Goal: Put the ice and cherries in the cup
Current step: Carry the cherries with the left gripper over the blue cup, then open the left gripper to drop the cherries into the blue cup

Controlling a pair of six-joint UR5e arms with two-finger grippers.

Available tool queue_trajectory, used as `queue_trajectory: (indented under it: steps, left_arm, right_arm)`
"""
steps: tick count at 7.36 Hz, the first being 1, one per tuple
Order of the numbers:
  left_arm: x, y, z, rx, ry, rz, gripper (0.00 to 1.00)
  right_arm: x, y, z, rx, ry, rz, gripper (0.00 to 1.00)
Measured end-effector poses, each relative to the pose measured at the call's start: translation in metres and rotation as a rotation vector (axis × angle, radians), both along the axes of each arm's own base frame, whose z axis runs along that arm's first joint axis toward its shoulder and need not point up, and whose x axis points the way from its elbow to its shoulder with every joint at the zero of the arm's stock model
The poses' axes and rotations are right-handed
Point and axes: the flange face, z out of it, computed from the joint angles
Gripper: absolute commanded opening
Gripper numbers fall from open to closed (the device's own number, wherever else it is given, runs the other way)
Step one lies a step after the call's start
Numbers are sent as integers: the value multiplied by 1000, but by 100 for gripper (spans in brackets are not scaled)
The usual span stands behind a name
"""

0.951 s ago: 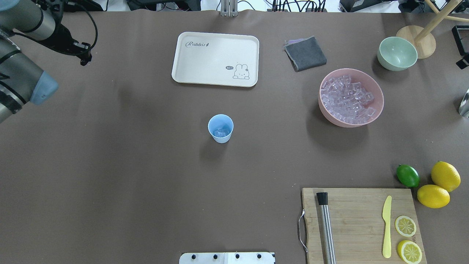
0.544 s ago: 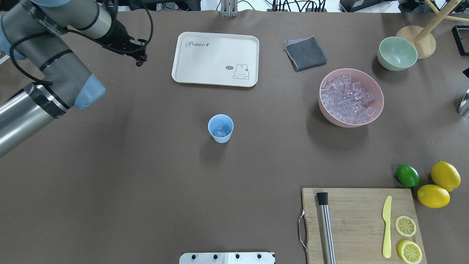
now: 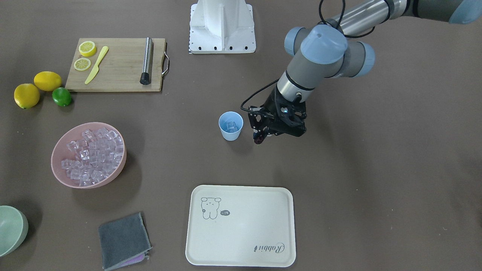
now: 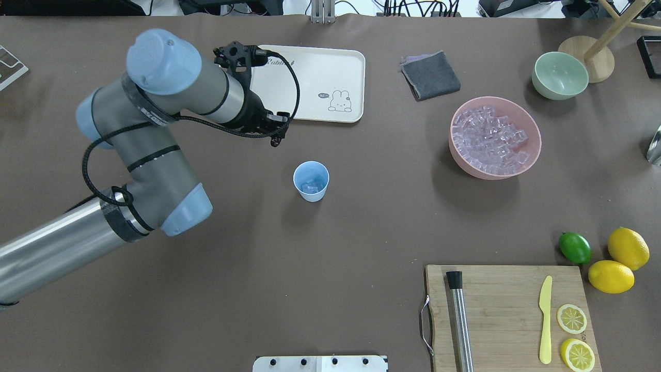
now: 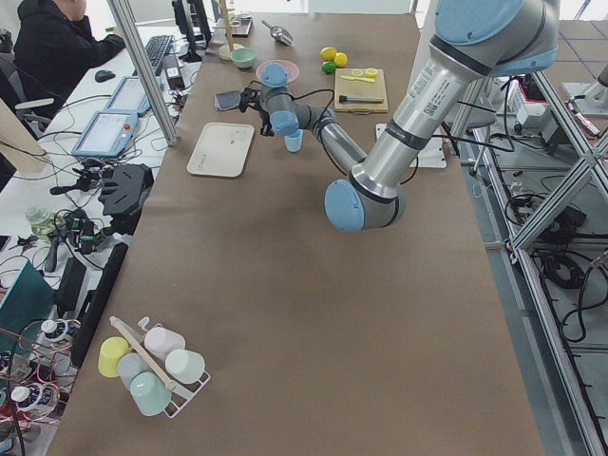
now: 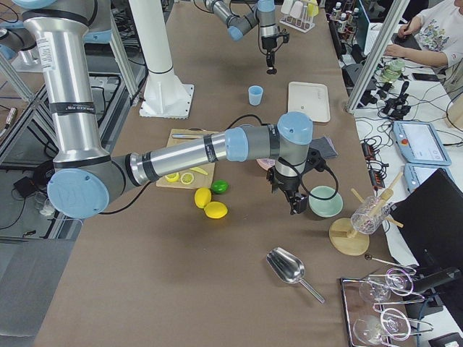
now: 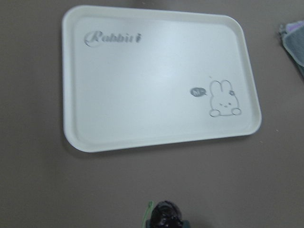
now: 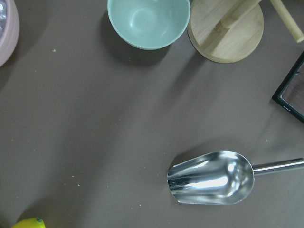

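The wide brown surface [image 4: 217, 299] is carrying everything. The big grey left arm with blue joints [image 4: 155, 150] is stretching over it from the left edge towards the middle. A cream rectangular plastic tray with a rabbit drawing [image 4: 310, 82] is lying at the middle of the far edge. A wide pink bowl [image 4: 493, 175] is standing towards the right edge and is holding many small clear ice cubes [image 4: 490, 137]. The small light-blue plastic cup [image 4: 311, 181] is standing upright about in the middle of the surface, well apart from tray and bowl, with a few ice cubes lying at its bottom. The black left tool [image 3: 260, 136] is hanging above the surface just beside the cup, on the side of the left edge. It is gripping a single dark red glossy cherry [image 7: 166, 216], which is hanging outside the cup. The right tool [image 6: 295, 206] is hanging near the right edge, over a pale green bowl [image 8: 148, 21] and a shiny metal scoop [image 8: 211, 176]. I cannot tell whether it is open or closed.
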Motion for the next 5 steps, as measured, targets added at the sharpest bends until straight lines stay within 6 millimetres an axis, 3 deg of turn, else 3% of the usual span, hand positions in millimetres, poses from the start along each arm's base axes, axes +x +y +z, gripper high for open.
queue_trajectory:
  steps: [2, 4, 5]
  left_arm:
    - [44, 43, -18, 4, 13, -9, 0]
    - [57, 58, -25, 8, 20, -6, 0]
    - [59, 59, -23, 9, 16, -4, 43]
  right_arm:
    - [15, 0, 25, 4, 6, -19, 99]
    - [19, -5, 43, 24, 8, -18, 99]
    - [19, -5, 47, 26, 8, -17, 99]
